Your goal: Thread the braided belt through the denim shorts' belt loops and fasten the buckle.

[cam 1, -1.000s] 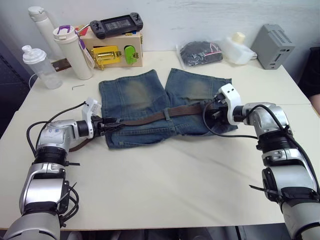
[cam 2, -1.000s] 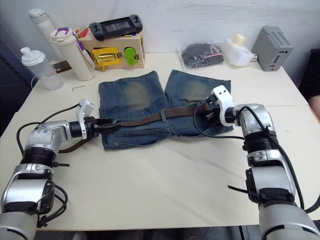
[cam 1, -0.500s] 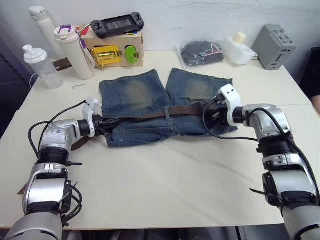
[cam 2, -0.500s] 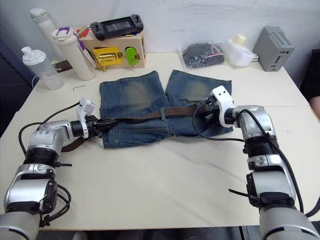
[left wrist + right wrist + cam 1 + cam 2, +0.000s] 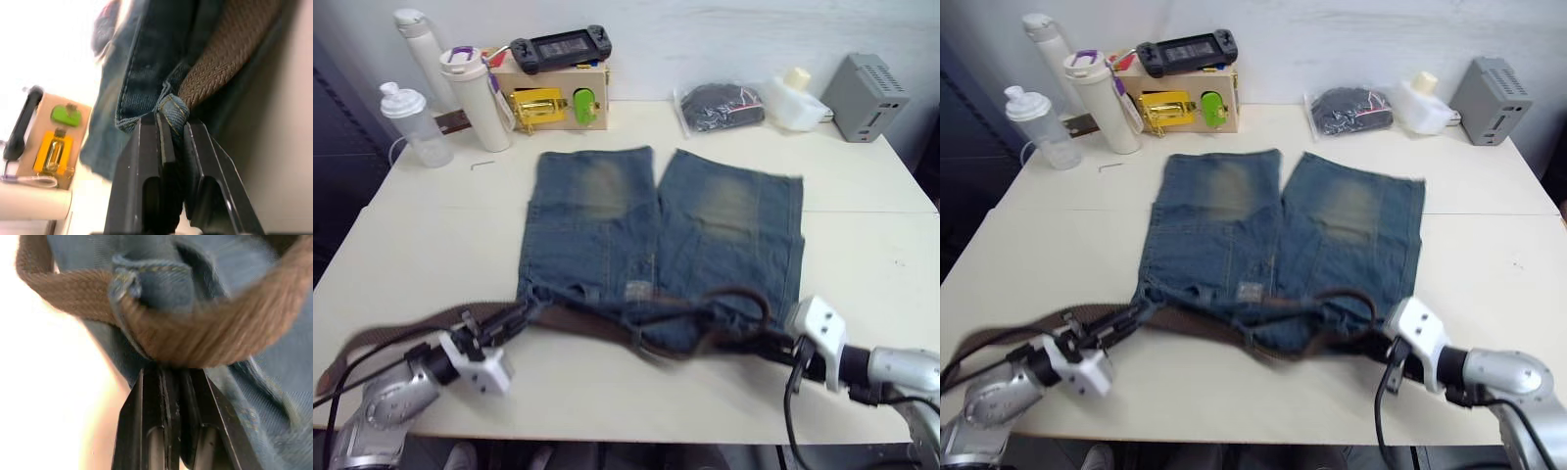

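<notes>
At the near worktop edge, I see my left gripper (image 5: 172, 128) with jaws pinching a fold of the denim shorts (image 5: 656, 245) beside the braided belt (image 5: 597, 328). My right gripper (image 5: 171, 374) has its jaws pressed together under the belt, on denim. From these, the shorts spread toward 12 o'clock, the belt slack along their waistband at 6 o'clock.

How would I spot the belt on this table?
Find the blue denim shorts spread mid-table. Along their near edge, the waistband, runs a long brown woven belt, trailing past the shorts to the robot's left. It is the only brown strap there.
</notes>
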`<action>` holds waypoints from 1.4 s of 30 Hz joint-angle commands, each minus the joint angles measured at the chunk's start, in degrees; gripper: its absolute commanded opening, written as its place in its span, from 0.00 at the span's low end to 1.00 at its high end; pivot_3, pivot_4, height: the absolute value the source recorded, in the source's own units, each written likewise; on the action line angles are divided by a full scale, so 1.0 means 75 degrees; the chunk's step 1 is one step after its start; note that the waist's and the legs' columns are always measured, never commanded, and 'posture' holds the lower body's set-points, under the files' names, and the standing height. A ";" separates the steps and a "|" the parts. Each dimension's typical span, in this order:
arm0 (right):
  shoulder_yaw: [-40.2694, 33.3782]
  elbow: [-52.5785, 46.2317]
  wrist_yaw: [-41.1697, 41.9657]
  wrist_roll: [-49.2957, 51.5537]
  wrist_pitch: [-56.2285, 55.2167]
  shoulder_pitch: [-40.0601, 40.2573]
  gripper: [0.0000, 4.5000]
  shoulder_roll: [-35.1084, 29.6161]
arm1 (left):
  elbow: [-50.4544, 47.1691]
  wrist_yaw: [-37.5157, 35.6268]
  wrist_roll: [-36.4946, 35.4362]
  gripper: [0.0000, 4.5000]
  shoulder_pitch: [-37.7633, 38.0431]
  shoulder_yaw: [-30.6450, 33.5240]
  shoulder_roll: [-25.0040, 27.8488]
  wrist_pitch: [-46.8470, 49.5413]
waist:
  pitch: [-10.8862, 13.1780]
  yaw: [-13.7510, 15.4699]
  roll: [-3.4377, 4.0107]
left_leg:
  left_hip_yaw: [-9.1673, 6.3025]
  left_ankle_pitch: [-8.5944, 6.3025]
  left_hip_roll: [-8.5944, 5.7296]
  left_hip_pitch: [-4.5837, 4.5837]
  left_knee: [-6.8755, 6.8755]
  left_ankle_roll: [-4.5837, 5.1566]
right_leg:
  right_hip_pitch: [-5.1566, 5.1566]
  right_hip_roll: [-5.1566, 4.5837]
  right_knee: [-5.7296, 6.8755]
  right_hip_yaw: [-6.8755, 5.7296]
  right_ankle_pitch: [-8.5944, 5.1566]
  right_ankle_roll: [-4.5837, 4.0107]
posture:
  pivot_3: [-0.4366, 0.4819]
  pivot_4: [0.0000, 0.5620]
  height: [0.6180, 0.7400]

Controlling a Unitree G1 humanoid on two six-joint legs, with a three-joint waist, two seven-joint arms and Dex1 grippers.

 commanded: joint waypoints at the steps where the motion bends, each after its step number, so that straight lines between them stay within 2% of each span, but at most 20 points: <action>1: 0.0305 0.0261 -0.0397 -0.0645 -0.0690 -0.0077 0.00 -0.0215 | 0.0375 0.0668 0.0914 0.00 -0.0020 0.0018 0.0265 -0.0885 | -0.0004 0.0046 -0.0010 | -0.0001 -0.0018 0.0001 0.0065 -0.0019 0.0031 | 0.0066 0.0000 -0.0032 0.0000 0.0006 0.0002 | 0.48 0.27 1.00; 3: 0.0531 0.0441 -0.0505 -0.0804 -0.0849 -0.0218 0.00 -0.0278 | 0.0604 0.0964 0.1335 0.00 -0.0123 -0.0040 0.0343 -0.1068 | -0.0016 0.0043 -0.0028 | -0.0007 -0.0050 0.0003 0.0161 -0.0063 0.0049 | 0.0161 0.0001 -0.0076 0.0000 0.0003 -0.0003 | 0.48 0.27 1.00; 5: 0.0631 0.0583 -0.0654 -0.0906 -0.1025 -0.0395 0.00 -0.0293 | 0.0812 0.1219 0.1553 0.00 -0.0244 -0.0120 0.0442 -0.1075 | -0.0019 0.0038 -0.0032 | -0.0006 -0.0025 0.0008 0.0164 -0.0101 0.0002 | 0.0149 0.0005 -0.0092 0.0002 0.0001 -0.0005 | 0.48 0.27 1.00; 7: 0.0673 0.0771 -0.0718 -0.1065 -0.1346 -0.0514 0.20 -0.0391 | 0.1072 0.1325 0.1485 0.22 -0.0302 -0.0304 0.0648 -0.1155 | -0.0019 0.0037 -0.0031 | -0.0008 -0.0023 0.0021 0.0159 -0.0109 -0.0011 | 0.0137 0.0015 -0.0082 -0.0003 0.0001 -0.0005 | 0.48 0.27 1.00; 8: 0.0696 0.0850 -0.0659 -0.1080 -0.1465 -0.0521 0.26 -0.0465 | 0.1189 0.1351 0.1382 0.29 -0.0296 -0.0426 0.0758 -0.1186 | -0.0018 0.0030 -0.0033 | -0.0007 -0.0023 0.0021 0.0159 -0.0109 -0.0013 | 0.0129 0.0014 -0.0071 -0.0005 0.0001 -0.0004 | 0.48 0.27 1.00; 10: 0.0713 0.1065 -0.0620 -0.1219 -0.1847 -0.0506 0.45 -0.0626 | 0.1305 0.1525 0.1536 0.47 -0.0267 -0.0528 0.0940 -0.1348 | -0.0019 0.0022 -0.0032 | -0.0006 -0.0024 0.0024 0.0157 -0.0108 -0.0014 | 0.0132 0.0015 -0.0075 -0.0009 0.0001 -0.0005 | 0.48 0.27 1.00; 13: 0.0551 0.1163 -0.0322 -0.1161 -0.2255 -0.0313 0.76 -0.1012 | 0.1278 0.1872 0.1734 0.76 -0.0168 -0.0428 0.1118 -0.1606 | -0.0021 0.0037 -0.0035 | -0.0006 -0.0025 0.0024 0.0159 -0.0105 -0.0012 | 0.0143 0.0014 -0.0086 -0.0008 0.0001 -0.0004 | 0.48 0.27 1.00; 15: 0.0299 0.1216 -0.0038 -0.1023 -0.2399 -0.0277 0.98 -0.1362 | 0.1253 0.1943 0.1483 0.96 -0.0067 -0.0520 0.1306 -0.1651 | -0.0022 0.0065 -0.0037 | -0.0007 -0.0026 0.0024 0.0159 -0.0106 -0.0011 | 0.0147 0.0014 -0.0099 -0.0009 0.0001 -0.0004 | 0.48 0.27 1.00; 16: 0.0186 0.1252 0.0143 -0.0959 -0.2473 -0.0282 1.00 -0.1565 | 0.1193 0.1894 0.1225 0.99 -0.0010 -0.0694 0.1459 -0.1636 | -0.0022 0.0070 -0.0036 | -0.0008 -0.0026 0.0024 0.0159 -0.0110 -0.0011 | 0.0150 0.0014 -0.0111 -0.0009 0.0001 -0.0004 | 0.48 0.27 1.00; 19: 0.0004 0.1514 0.0150 -0.0943 -0.2762 -0.0688 1.00 -0.1836 | 0.0731 0.1524 0.0282 0.99 0.0129 -0.1316 0.1963 -0.1196 | -0.0019 0.0045 -0.0036 | -0.0007 -0.0026 0.0029 0.0155 -0.0116 -0.0011 | 0.0152 0.0015 -0.0130 -0.0009 0.0001 -0.0005 | 0.48 0.27 1.00; 21: -0.0176 0.1443 0.0342 -0.0330 -0.2320 -0.1383 1.00 -0.1985 | -0.0260 0.0864 -0.1141 0.99 0.0116 -0.2011 0.2735 -0.0360 | -0.0009 0.0029 -0.0030 | -0.0004 -0.0026 0.0029 0.0153 -0.0109 -0.0011 | 0.0154 0.0016 -0.0127 -0.0007 0.0001 -0.0005 | 0.48 0.27 1.00; 23: -0.0461 0.1071 0.0650 0.0917 -0.1326 -0.2162 1.00 -0.2075 | -0.1301 0.0016 -0.2774 0.99 0.0021 -0.2581 0.3624 0.0771 | 0.0015 0.0008 -0.0024 | -0.0005 -0.0026 0.0035 0.0145 -0.0101 -0.0012 | 0.0148 0.0016 -0.0121 -0.0006 0.0001 -0.0005 | 0.48 0.27 1.00; 25: -0.0676 0.0680 0.1227 0.2256 -0.0360 -0.2677 1.00 -0.2355 | -0.1918 -0.0771 -0.4005 0.99 -0.0088 -0.2892 0.4420 0.1603 | 0.0051 0.0004 0.0030 | -0.0004 -0.0026 0.0046 0.0140 -0.0098 -0.0015 | 0.0146 0.0022 -0.0120 -0.0006 0.0002 -0.0007 | 0.48 0.27 1.00; 28: -0.0460 0.0665 0.1515 0.3198 0.0412 -0.3517 1.00 -0.2562 | -0.2720 -0.2280 -0.7147 0.99 -0.0350 -0.2876 0.5309 0.4199 | 0.0072 0.0001 0.0067 | -0.0005 -0.0028 0.0058 0.0136 -0.0127 -0.0015 | 0.0145 0.0030 -0.0133 -0.0012 0.0001 -0.0008 | 0.48 0.27 1.00; 30: -0.0059 0.0874 0.1429 0.3418 0.0745 -0.4275 1.00 -0.2494 | -0.2930 -0.3034 -0.8429 0.99 -0.0808 -0.2785 0.5491 0.5648 | 0.0090 -0.0007 0.0072 | -0.0011 -0.0034 0.0069 0.0123 -0.0119 -0.0022 | 0.0140 0.0039 -0.0134 -0.0022 -0.0002 -0.0014 | 0.48 0.27 1.00; 32: 0.0503 0.1099 0.1405 0.3645 0.1101 -0.5153 1.00 -0.2223 | -0.2686 -0.3639 -0.9230 0.99 -0.1662 -0.2848 0.5260 0.7047 | 0.0100 -0.0021 0.0078 | -0.0012 -0.0035 0.0065 0.0107 -0.0107 -0.0021 | 0.0128 0.0037 -0.0134 -0.0021 -0.0002 -0.0014 | 0.48 0.27 1.00; 33: 0.0765 0.1219 0.1341 0.3674 0.1236 -0.5522 1.00 -0.2062 | -0.2490 -0.3800 -0.9392 0.99 -0.2060 -0.2889 0.5066 0.7599 | 0.0107 -0.0037 0.0070 | -0.0012 -0.0035 0.0064 0.0105 -0.0103 -0.0020 | 0.0128 0.0038 -0.0135 -0.0020 -0.0002 -0.0014 | 0.48 0.27 1.00; 35: 0.1771 0.1857 0.0637 0.2744 0.1386 -0.6399 1.00 -0.1451 | -0.1401 -0.3655 -0.8836 0.99 -0.3172 -0.3141 0.4237 0.8383 | 0.0108 -0.0054 0.0070 | -0.0012 -0.0035 0.0063 0.0106 -0.0092 -0.0020 | 0.0127 0.0041 -0.0134 -0.0021 -0.0002 -0.0014 | 0.48 0.27 1.00; 39: 0.2922 0.3295 -0.0483 0.1455 0.1646 -0.7372 1.00 -0.0410 | 0.0119 -0.3648 -0.7690 0.99 -0.4417 -0.3587 0.3115 0.9547 | 0.0114 -0.0105 0.0049 | -0.0013 -0.0031 0.0051 0.0110 -0.0092 -0.0022 | 0.0109 0.0045 -0.0071 -0.0019 -0.0002 -0.0013 | 0.48 0.27 1.00; 42: 0.3416 0.4202 -0.0744 0.0763 0.1698 -0.7701 1.00 -0.0107 | 0.0837 -0.3747 -0.7084 0.99 -0.4933 -0.3692 0.2476 0.9929 | 0.0115 -0.0174 0.0035 | -0.0019 -0.0034 0.0028 -0.0035 0.0001 -0.0018 | -0.0052 0.0034 0.0032 -0.0022 0.0001 -0.0007 | 0.48 0.27 1.00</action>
